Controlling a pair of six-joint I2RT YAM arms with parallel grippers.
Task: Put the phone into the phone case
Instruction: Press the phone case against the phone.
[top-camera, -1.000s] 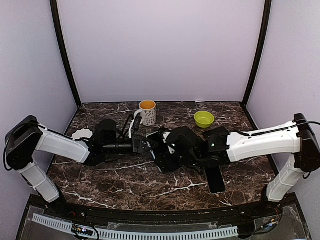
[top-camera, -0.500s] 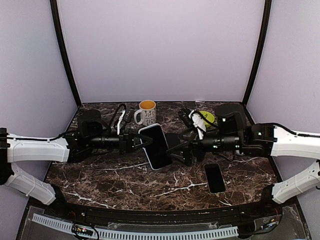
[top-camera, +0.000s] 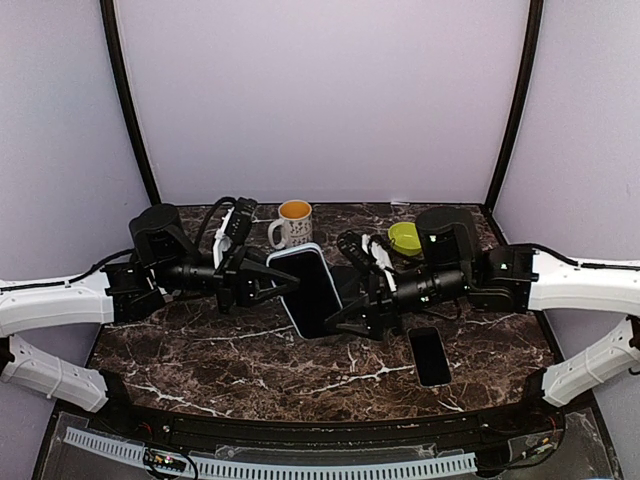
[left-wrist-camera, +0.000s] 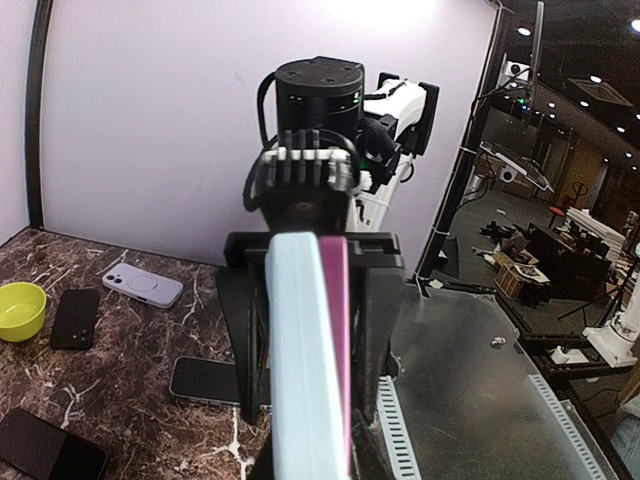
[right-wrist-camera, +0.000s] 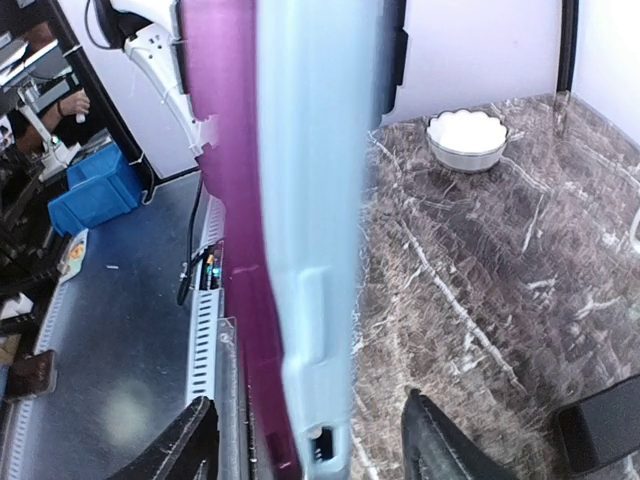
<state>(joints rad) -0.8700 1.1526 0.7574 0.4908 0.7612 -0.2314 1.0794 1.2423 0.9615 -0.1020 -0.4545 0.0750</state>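
Right wrist view, edge-on: we see the magenta phone (right-wrist-camera: 225, 200) lying flat against the pale blue phone case (right-wrist-camera: 315, 200). The case looks soft and matte, with a rounded edge and raised button bumps; the phone looks glossy and rigid. We judge it not fully seated, so the push goes across the thickness. In the top external view the pair hangs above the marbled tabletop (top-camera: 250, 370), its long axis running front to back between the left tool (top-camera: 265, 281) and the right tool (top-camera: 353, 308), one at each long side, neither nearer. Right tool's jaws are spread, clear of both faces. Left tool's grip: closed on the pair.
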